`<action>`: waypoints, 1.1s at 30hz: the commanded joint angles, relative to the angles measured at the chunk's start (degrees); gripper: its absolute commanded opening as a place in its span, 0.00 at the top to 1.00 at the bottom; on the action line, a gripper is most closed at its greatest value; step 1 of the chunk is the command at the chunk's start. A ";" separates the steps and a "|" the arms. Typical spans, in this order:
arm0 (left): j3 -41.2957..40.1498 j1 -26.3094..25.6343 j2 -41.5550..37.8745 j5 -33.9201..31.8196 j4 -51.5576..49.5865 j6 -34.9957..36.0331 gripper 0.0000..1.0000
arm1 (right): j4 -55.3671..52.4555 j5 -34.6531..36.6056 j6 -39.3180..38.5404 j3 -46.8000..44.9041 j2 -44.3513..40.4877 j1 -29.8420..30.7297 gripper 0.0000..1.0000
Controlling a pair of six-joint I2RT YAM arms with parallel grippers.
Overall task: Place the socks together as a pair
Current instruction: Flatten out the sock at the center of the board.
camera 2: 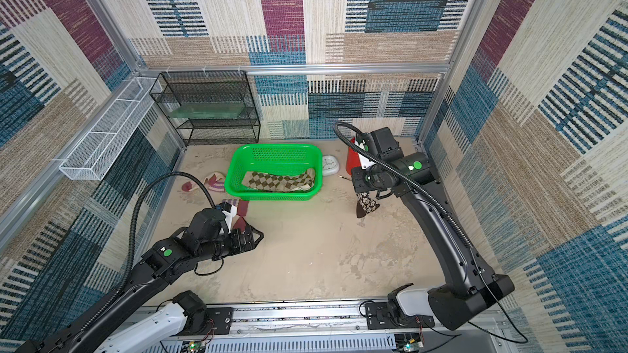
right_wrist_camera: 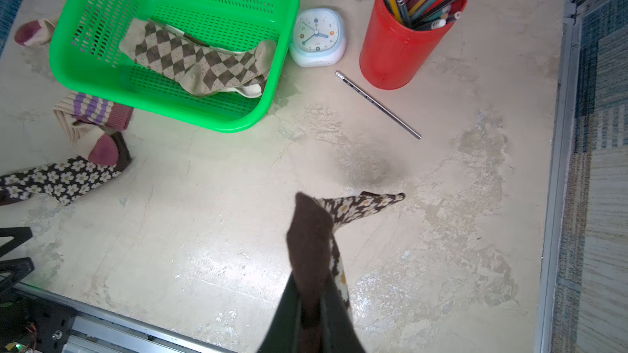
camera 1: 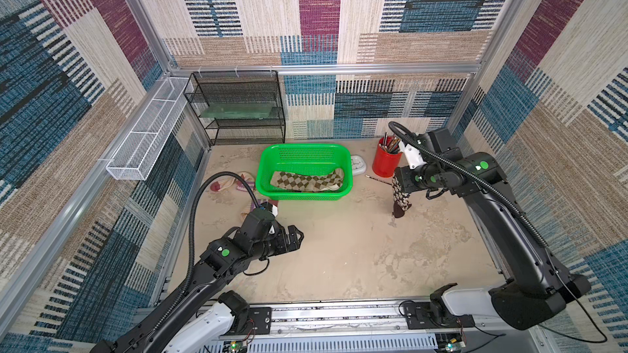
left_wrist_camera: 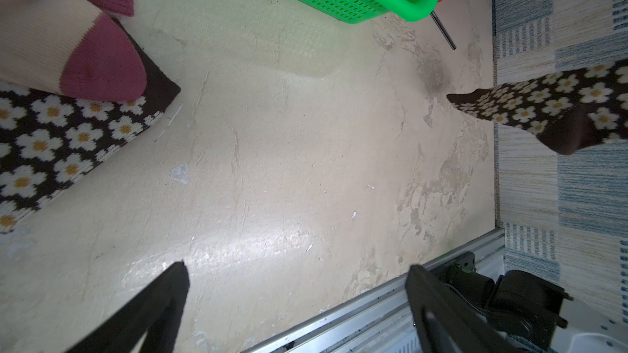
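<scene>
My right gripper (right_wrist_camera: 311,300) is shut on the cuff end of a dark brown sock with white daisies (right_wrist_camera: 360,207), which hangs below the wrist over the right side of the table (camera 1: 401,198) (camera 2: 367,203). Its match, a second daisy sock (right_wrist_camera: 61,178) (left_wrist_camera: 51,144), lies flat at the left under a cream sock with purple stripes and a maroon toe (right_wrist_camera: 95,120) (left_wrist_camera: 85,59). Another maroon-toed sock (camera 1: 234,183) lies left of the green basket (camera 1: 306,147). Tan-brown argyle socks (camera 1: 309,181) (right_wrist_camera: 197,62) rest in the basket. My left gripper (camera 1: 299,234) (left_wrist_camera: 295,266) hovers open and empty beside the flat daisy sock.
A red cup of pencils (camera 1: 385,164) and a small clock (camera 1: 358,164) stand right of the basket, with a loose pencil (right_wrist_camera: 377,103) lying in front of them. A black mesh shelf (camera 1: 238,110) and a white wire rack (camera 1: 146,137) line the back left.
</scene>
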 commanded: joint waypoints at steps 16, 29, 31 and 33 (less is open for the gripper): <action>-3.17 -0.09 -4.30 -0.46 -0.48 -1.83 0.02 | 11.91 -2.05 1.08 0.99 15.54 19.46 0.79; -2.06 -1.78 -0.42 2.65 6.33 -2.14 0.01 | 12.89 -6.28 10.71 -1.54 15.47 20.34 0.69; -0.96 -4.30 3.11 0.60 7.85 -0.90 0.01 | 16.35 -9.33 13.34 -9.28 10.74 16.25 0.54; 1.47 -6.63 8.53 -2.03 7.86 1.45 0.01 | 19.00 -12.01 14.96 -16.76 5.82 11.81 0.37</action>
